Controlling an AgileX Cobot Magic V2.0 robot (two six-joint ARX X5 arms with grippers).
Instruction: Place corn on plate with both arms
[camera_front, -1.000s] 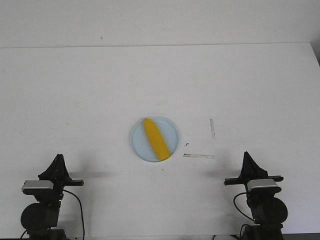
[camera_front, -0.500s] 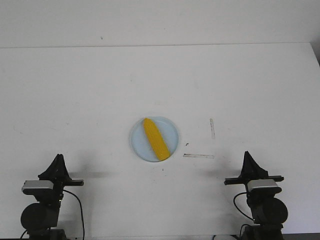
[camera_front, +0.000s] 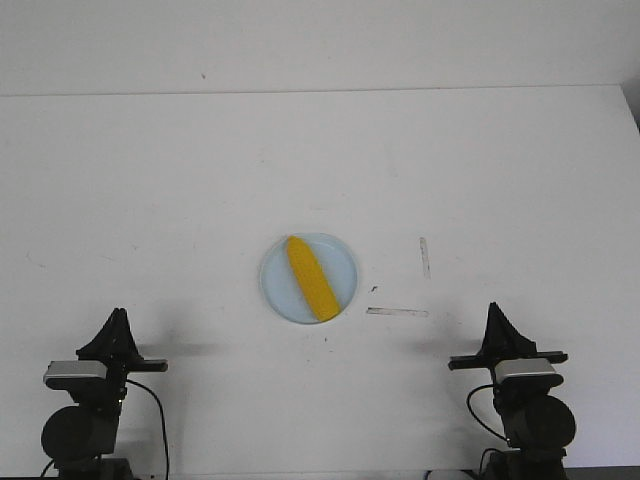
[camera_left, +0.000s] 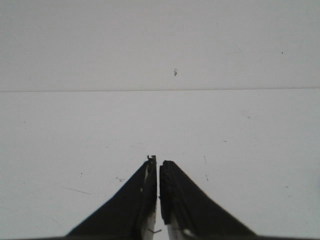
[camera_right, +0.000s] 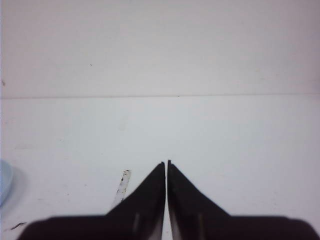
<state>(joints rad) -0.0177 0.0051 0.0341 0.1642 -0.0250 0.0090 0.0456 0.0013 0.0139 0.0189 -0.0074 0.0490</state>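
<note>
Nothing had moved over the last second. Nearest, the left gripper (camera_left: 158, 167) and right gripper (camera_right: 166, 167) sat parked at the table's (camera_front: 150, 180) front edge, fingers pressed together, empty. Farther out, the corn (camera_front: 310, 278) lay on the plate (camera_front: 340, 257); the task looked finished, with open table all round.

A wide white table (camera_front: 180, 180) with small scuffs and tape strips (camera_front: 397, 311), a plain white wall (camera_front: 320, 40) stood behind, soft even light
</note>
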